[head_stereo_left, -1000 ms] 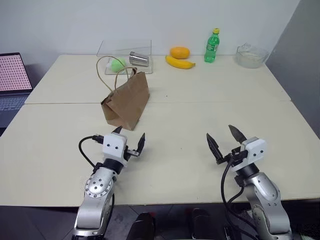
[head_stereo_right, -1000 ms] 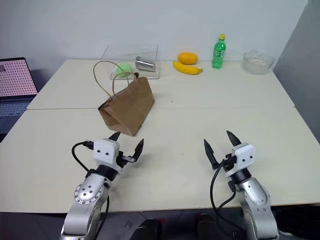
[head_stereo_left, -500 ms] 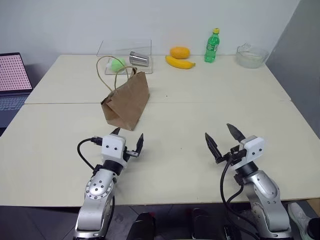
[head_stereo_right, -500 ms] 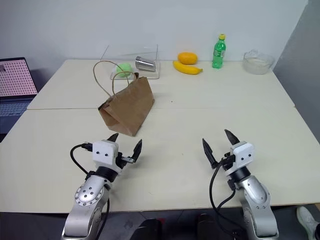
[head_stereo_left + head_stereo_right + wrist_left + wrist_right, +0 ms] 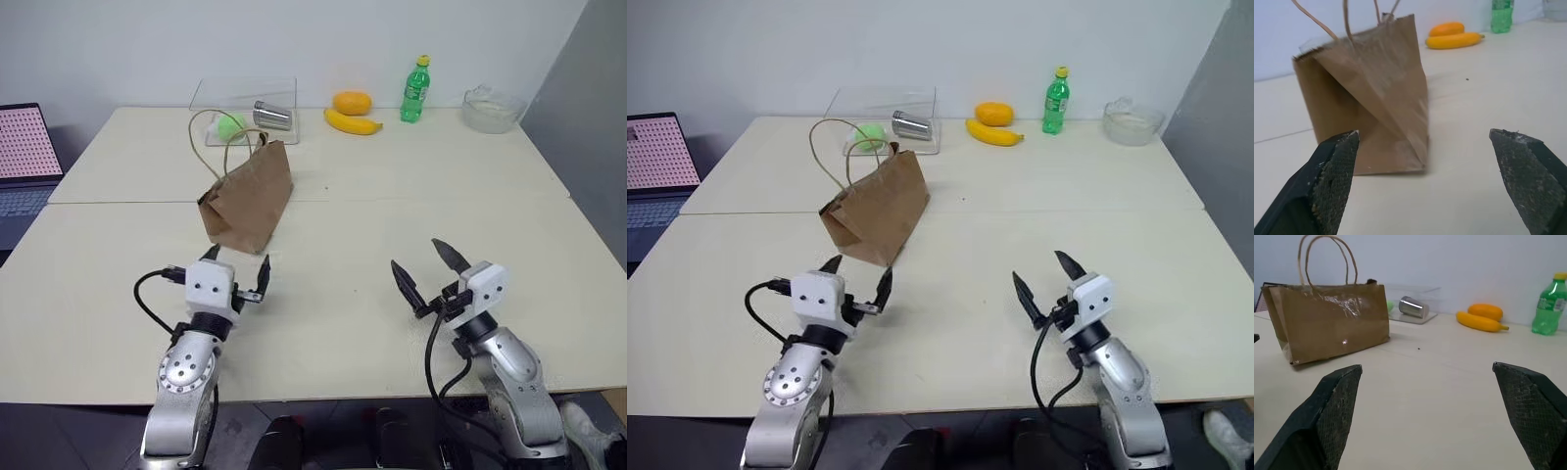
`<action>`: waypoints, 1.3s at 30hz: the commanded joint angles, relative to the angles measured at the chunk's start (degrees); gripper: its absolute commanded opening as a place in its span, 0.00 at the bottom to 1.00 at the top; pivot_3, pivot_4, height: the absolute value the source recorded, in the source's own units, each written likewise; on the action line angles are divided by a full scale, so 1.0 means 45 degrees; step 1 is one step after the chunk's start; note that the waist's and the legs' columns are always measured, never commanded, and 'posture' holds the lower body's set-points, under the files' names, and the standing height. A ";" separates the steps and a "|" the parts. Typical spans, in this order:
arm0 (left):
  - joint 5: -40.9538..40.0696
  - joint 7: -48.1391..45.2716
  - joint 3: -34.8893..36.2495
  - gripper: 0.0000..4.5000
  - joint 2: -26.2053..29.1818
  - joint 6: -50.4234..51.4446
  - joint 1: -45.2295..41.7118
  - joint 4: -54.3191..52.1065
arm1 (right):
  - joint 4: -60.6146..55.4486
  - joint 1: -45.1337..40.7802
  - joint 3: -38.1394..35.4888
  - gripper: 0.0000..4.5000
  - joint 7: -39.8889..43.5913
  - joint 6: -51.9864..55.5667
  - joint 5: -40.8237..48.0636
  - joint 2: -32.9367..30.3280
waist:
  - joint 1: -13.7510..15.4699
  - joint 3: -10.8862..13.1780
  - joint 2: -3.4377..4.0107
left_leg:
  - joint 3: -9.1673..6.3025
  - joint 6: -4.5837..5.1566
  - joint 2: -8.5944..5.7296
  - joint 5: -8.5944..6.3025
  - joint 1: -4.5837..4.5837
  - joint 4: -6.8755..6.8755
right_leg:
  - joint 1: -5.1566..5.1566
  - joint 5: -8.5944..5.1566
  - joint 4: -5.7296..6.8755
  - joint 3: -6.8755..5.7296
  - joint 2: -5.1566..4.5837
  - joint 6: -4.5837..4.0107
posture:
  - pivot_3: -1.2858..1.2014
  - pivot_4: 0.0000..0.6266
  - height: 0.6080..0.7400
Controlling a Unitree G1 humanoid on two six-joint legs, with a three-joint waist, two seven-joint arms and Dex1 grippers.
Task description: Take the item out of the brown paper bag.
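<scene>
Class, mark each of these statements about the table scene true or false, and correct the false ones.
1. The brown paper bag stands upright on the table. True.
2. The left gripper holds the bag's handles. False: it is open, short of the bag, touching nothing.
3. The banana lies beside the orange fruit. True.
4. The green bottle lies on its side. False: it stands upright.
5. The right gripper is open. True.

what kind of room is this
Probably an office or lab set up for robot trials: plain pale tables against a bare white wall, a laptop at one side, and test props like a brown paper bag.
</scene>
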 commanded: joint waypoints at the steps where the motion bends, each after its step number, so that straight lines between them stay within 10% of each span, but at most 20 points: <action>1: -0.1079 0.0127 0.0870 0.99 -0.0002 0.0970 -0.0984 -0.0881 | -0.0592 -0.0483 0.0216 1.00 0.0404 0.0130 0.0252 -0.0249 | 0.0007 0.0000 0.0000 | -0.0001 0.0000 -0.0001 0.0000 -0.0001 0.0000 | 0.0001 0.0000 0.0000 -0.0001 0.0000 0.0000 | 0.52 0.24 1.00; 24: -0.4406 -0.1554 0.2853 0.99 0.3763 0.7949 -0.9209 0.5170 | -0.2439 -0.3292 0.0783 1.00 0.1748 0.3683 0.2402 -0.1448 | -0.0019 0.0007 -0.0010 | -0.0037 -0.0004 -0.0007 0.0001 -0.0024 -0.0001 | -0.0011 0.0005 -0.0007 -0.0034 0.0003 -0.0004 | 0.52 0.24 1.00; 39: -0.3218 -0.3838 0.1738 0.99 0.4962 0.5643 -1.3342 1.1144 | -0.3518 -0.4178 0.0666 1.00 0.2109 0.5237 0.3869 -0.1860 | -0.0040 0.0009 -0.0012 | -0.0039 -0.0015 -0.0009 0.0006 -0.0033 -0.0004 | -0.0027 0.0005 -0.0008 -0.0036 0.0000 -0.0004 | 0.52 0.24 1.00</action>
